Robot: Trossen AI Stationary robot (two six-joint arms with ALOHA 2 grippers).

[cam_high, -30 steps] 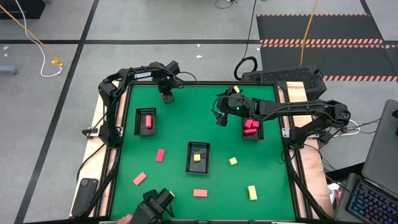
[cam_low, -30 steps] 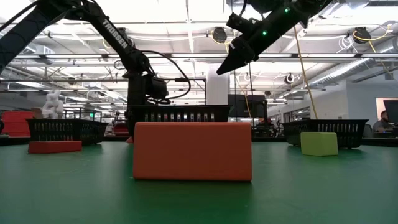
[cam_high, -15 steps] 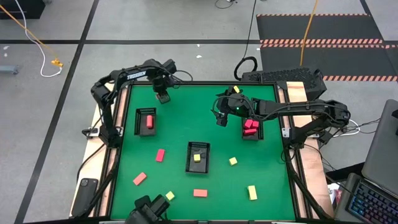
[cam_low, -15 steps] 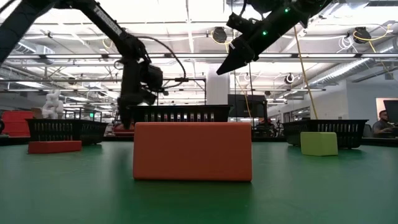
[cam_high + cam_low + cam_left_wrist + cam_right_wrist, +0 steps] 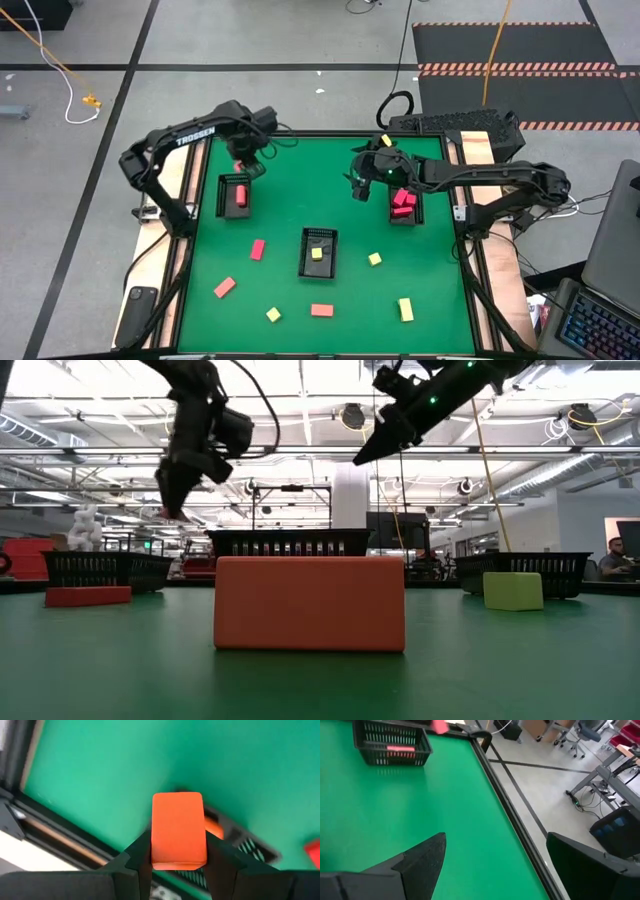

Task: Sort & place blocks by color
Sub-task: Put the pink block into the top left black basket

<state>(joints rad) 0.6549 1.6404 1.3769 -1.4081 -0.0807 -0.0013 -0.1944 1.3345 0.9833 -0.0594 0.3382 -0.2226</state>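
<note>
Orange block [image 5: 178, 830] clamped between left gripper [image 5: 178, 857] jaws.

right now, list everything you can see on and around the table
mat: one, green, covers the table
trays: three, black, left, centre, right
blocks in trays: salmon bar left; yellow block centre; pink-red blocks right
loose blocks: six, near half; three yellow, two salmon, one pink-red
held block: one, salmon-orange, above the left tray's far end
person: one, far background
left jaws: closed on held block
right jaws: open, raised beside the right tray
</note>
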